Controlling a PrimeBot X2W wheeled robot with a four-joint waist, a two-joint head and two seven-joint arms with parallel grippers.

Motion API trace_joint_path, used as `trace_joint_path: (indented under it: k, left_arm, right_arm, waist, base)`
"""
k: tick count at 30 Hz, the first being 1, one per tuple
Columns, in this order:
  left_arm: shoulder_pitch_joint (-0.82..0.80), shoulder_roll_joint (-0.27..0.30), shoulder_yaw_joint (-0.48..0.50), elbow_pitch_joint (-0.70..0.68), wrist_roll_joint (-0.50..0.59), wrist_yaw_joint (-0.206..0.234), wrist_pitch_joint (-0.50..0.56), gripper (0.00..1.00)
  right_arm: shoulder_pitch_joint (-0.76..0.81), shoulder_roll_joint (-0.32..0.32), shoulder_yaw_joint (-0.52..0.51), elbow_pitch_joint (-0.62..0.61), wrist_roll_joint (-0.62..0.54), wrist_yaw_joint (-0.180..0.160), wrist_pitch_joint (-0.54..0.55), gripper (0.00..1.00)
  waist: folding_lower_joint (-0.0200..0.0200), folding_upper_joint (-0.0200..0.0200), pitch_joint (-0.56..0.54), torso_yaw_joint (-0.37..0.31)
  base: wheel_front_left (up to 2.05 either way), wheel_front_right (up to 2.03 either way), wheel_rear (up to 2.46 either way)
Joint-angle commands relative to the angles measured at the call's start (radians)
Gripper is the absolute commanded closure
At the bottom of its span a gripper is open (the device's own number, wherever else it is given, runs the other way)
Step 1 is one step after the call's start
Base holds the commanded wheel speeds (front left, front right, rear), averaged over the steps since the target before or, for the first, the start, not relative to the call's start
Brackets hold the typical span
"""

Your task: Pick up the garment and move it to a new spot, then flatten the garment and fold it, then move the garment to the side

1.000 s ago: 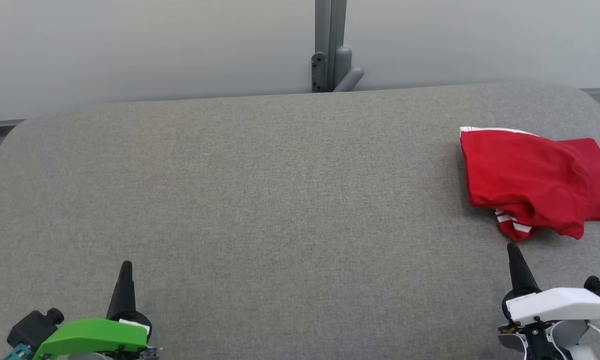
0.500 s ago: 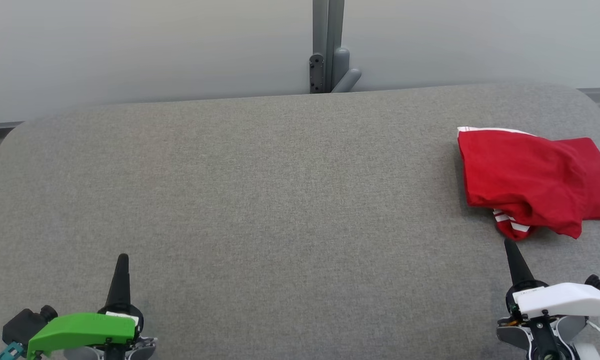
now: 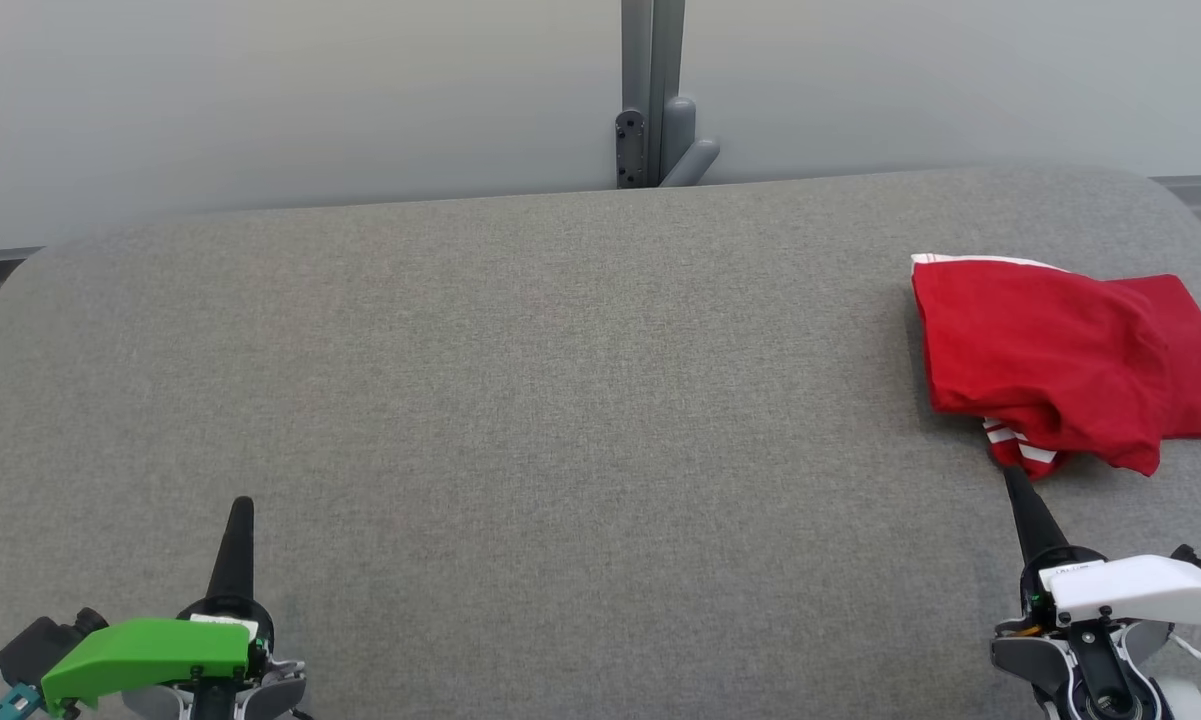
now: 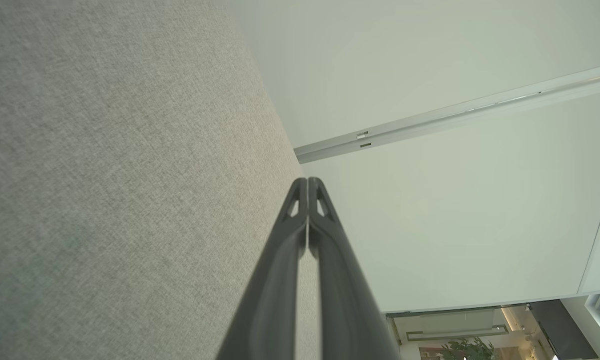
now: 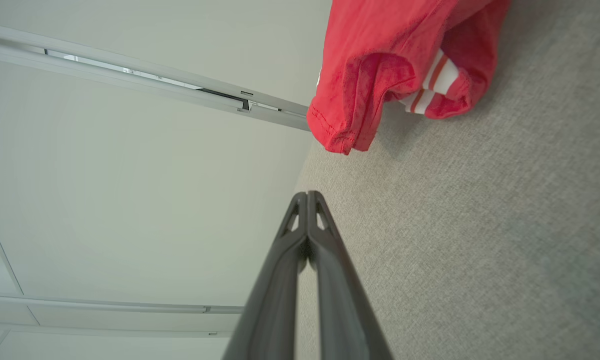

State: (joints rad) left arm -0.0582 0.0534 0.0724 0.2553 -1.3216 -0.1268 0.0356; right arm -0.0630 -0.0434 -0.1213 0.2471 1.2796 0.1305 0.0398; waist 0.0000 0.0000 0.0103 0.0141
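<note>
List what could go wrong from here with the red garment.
1. The right gripper is shut, its tip close to the striped cuff of the garment; pushing on could shove the cloth and spoil the fold.
2. The garment's near edge lies bunched and loose; pinching just one layer there might pull the fold open.

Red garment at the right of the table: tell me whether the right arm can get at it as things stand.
Probably yes. The right pincer points at the near striped edge of the red garment, close by, with only bare table between. Its jaws are shut, so they must open first.
</note>
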Motion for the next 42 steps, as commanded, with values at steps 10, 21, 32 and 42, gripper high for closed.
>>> trace_joint_path:
  k: [10, 21, 32, 42]
  left_arm:
    - [-0.031, 0.000, 0.015, -0.012, -0.099, -0.005, 0.027, 1.00]
    - [-0.038, -0.001, 0.025, -0.014, -0.178, -0.006, 0.049, 1.00]
    - [-0.046, -0.003, 0.033, -0.017, -0.246, -0.006, 0.067, 1.00]
    - [-0.052, -0.003, 0.038, -0.018, -0.293, -0.007, 0.079, 1.00]
  right_arm:
    - [-0.024, -0.007, 0.001, -0.012, 0.110, 0.001, 0.027, 1.00]
    - [-0.030, -0.008, 0.001, -0.014, 0.203, 0.000, 0.048, 1.00]
    - [-0.034, -0.009, 0.002, -0.015, 0.283, 0.000, 0.067, 1.00]
    - [-0.038, -0.009, 0.002, -0.016, 0.337, 0.000, 0.080, 1.00]
  waist:
    - [0.0000, 0.0000, -0.002, -0.004]
    - [0.0000, 0.0000, -0.004, -0.008]
    - [0.0000, 0.0000, -0.006, -0.011]
    - [0.0000, 0.0000, -0.007, -0.014]
  base:
    - [0.00, 0.00, 0.00]
    - [0.00, 0.00, 0.00]
    - [0.00, 0.00, 0.00]
    - [0.00, 0.00, 0.00]
